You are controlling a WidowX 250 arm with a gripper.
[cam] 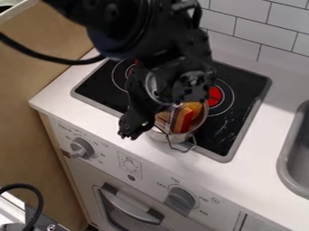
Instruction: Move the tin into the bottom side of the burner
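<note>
One black gripper point(135, 125) hanging low over the front edge of the cooktop point(208, 140), and honestly I can't tell if it's wide, narrow or pinching something, since the arm point(175, 49) covers too much. The tin point(184, 136) is right beside it, on the gripper's right in the camera view, looks upright, with orange, yellow and red stuff point(183, 118) in it. Can't tell if the two touch. Its wire handle point(183, 151) pokes out toward the front, away from the arm.

So, progress: I'd call it mostly there. The tin is at the bottom side of the burner area, nearer the viewer than the red-centred ring point(215, 96) up and right of the gripper. But it looks to overlap the front rim, partly over the white desk point(244, 173), so whether that's "in" is debatable. What's left, I reckon: maybe a small nudge back onto the black surface, then make sure the gripper is free and lift clear. Farther out, knobs below and the sink point(283, 164) off right don't come into it.
</note>
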